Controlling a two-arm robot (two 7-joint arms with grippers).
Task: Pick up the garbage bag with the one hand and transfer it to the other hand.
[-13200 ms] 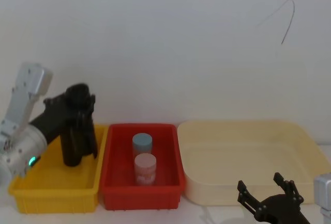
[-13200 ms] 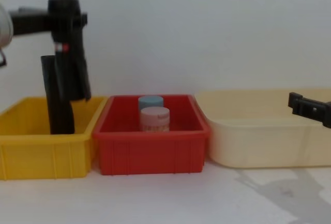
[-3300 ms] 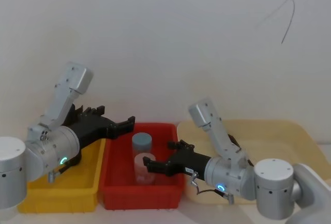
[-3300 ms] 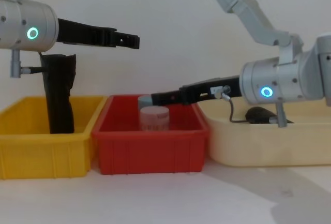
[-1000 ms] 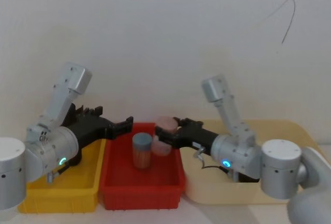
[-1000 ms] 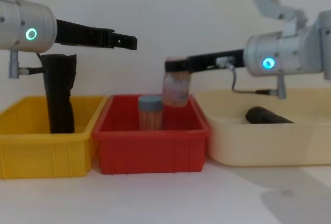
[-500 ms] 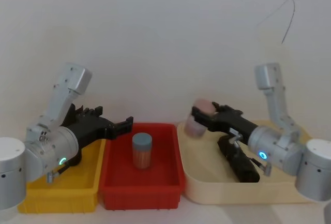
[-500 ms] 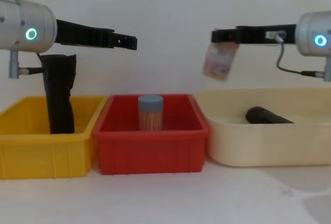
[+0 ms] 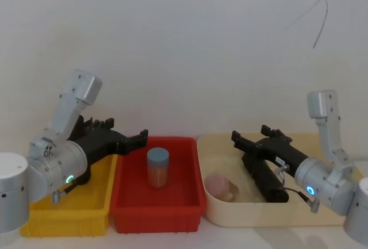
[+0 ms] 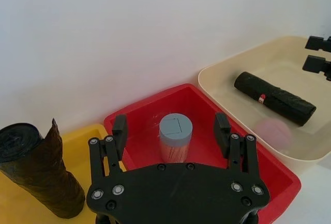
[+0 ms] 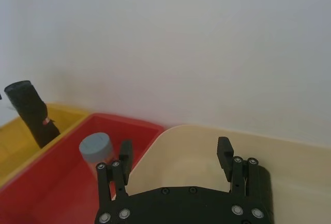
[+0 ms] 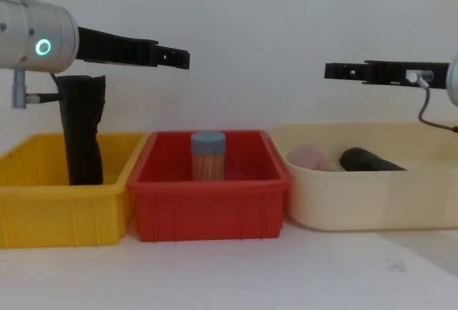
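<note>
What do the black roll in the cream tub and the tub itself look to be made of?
The garbage bag: tightly rolled thin plastic film, matte black, its surface finely crinkled, with a red-and-white label band. The cream tub: apparently moulded rigid plastic, smooth with a slight sheen and rounded rim.

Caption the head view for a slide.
Both grippers, left and right, open; garbage bag lies in cream bin.

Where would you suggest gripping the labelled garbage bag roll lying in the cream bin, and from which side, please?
Probably around its middle, near the red-and-white label. The garbage bag lies flat in the cream bin, so come down from above with the fingers straddling its width; the bin walls block a side approach. The pink-lidded jar lies close beside one end.
</note>
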